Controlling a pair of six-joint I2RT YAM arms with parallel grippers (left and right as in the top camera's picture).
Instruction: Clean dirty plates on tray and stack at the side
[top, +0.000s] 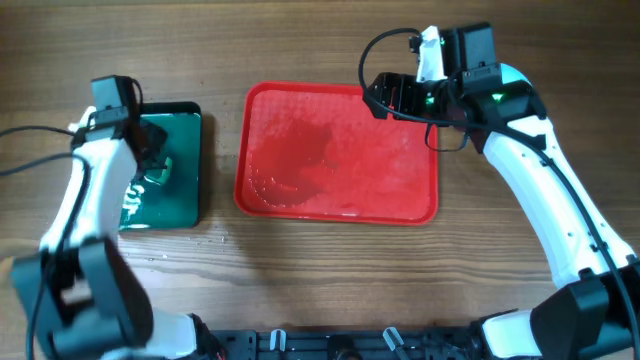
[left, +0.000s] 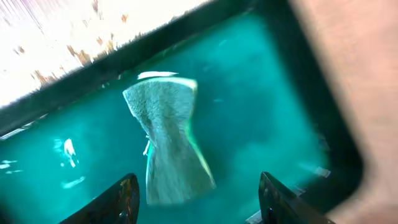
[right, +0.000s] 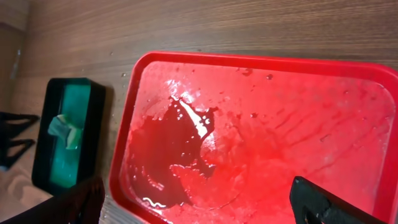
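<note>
In the green tray, a cloth lies beneath the spread left claw; right claw gapes empty.

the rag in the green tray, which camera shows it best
Left wrist view: the rag fills the frame's middle, crumpled shape and texture clear, lying in the green tray. Overhead shows only a pale bit of it beside the left arm. Right wrist shows it small and far off.

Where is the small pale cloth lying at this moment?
In the overhead view the cloth lies inside the dark green tray on the robot's left side, left of the red tray, under the left gripper.
</note>
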